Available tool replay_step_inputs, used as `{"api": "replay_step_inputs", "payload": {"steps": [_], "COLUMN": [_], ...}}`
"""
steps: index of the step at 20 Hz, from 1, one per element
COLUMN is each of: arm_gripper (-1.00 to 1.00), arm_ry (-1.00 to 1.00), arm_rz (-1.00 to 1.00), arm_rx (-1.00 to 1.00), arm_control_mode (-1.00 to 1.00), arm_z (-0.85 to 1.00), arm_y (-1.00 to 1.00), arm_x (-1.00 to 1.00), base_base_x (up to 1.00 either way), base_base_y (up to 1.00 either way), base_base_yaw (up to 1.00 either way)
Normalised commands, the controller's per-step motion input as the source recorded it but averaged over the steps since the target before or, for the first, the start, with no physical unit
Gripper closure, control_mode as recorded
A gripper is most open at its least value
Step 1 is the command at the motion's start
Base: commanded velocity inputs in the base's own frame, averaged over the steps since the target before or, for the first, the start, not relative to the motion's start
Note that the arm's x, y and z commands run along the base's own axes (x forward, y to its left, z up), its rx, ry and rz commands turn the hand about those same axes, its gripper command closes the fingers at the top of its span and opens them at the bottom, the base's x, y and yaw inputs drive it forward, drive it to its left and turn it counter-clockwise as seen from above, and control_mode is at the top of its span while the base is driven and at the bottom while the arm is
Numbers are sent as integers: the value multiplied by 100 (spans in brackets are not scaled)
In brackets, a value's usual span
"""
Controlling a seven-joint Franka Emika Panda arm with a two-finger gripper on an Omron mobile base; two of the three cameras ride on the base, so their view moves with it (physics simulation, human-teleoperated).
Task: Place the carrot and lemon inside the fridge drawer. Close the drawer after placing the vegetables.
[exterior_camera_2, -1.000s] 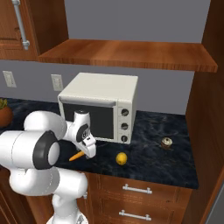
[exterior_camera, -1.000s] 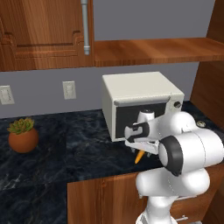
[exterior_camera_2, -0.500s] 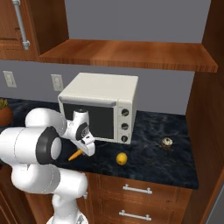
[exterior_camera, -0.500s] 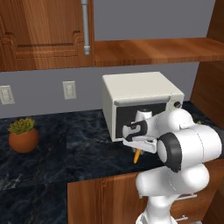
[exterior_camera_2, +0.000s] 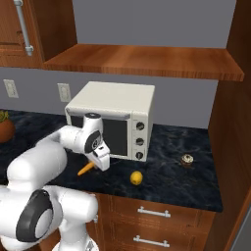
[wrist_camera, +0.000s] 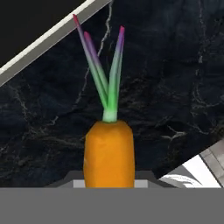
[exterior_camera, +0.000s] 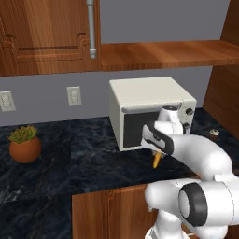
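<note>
Orange carrot (wrist_camera: 109, 153) is pinched in the gripper (exterior_camera_2: 101, 163), jaws clenched on its thick end, so it sits right up against the hand camera with its green, purple-tipped leaves fanning out over the dark marbled counter (exterior_camera_2: 166, 171). From the right base view the carrot's pointed end (exterior_camera_2: 86, 168) sticks out to the left of the hand, low over the countertop; I can't tell whether the tip is touching the stone or just off it. From the left base view you get the same thing from the other side: the carrot (exterior_camera: 157, 160) hanging below the gripper (exterior_camera: 156, 150), just in front of the toaster oven (exterior_camera: 149, 109).

That toaster oven (exterior_camera_2: 115, 117) is cream coloured with a dark glass door and three knobs down its right side, and it sits on the counter under a wooden shelf (exterior_camera_2: 142, 61). The arm is bent round in front of its door.

Lemon (exterior_camera_2: 136, 178) is sitting on the counter near the front edge, a bit to the right of the gripper and clear of it, roughly below the oven's knob panel. Further right there's a small round brownish thing (exterior_camera_2: 187, 159), too small to make out.

Off to the left there's a potted succulent (exterior_camera: 25, 144) in a terracotta pot, well apart from everything else, plus wall outlets (exterior_camera: 73, 95) on the grey backsplash. Wooden drawers (exterior_camera_2: 152, 225) with metal handles run below the counter.
</note>
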Motion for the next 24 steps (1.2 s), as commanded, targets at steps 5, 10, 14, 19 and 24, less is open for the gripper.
{"api": "replay_step_inputs", "payload": {"steps": [5,10,14,19,24], "arm_gripper": [100,100,100,100,100], "arm_ry": [-26,-29,-19,-13,-1], "arm_rz": [0,0,0,0,0], "arm_rx": [3,3,1,0,0], "arm_control_mode": [-100,-100,-100,-100,-100], "arm_z": [100,100,89,75,36], "arm_y": [-21,-11,0,0,0], "arm_x": [-66,-67,-48,-27,-2], "base_base_x": [0,0,0,0,0], "base_base_y": [0,0,0,0,0], "base_base_yaw": [0,0,0,0,0]}}
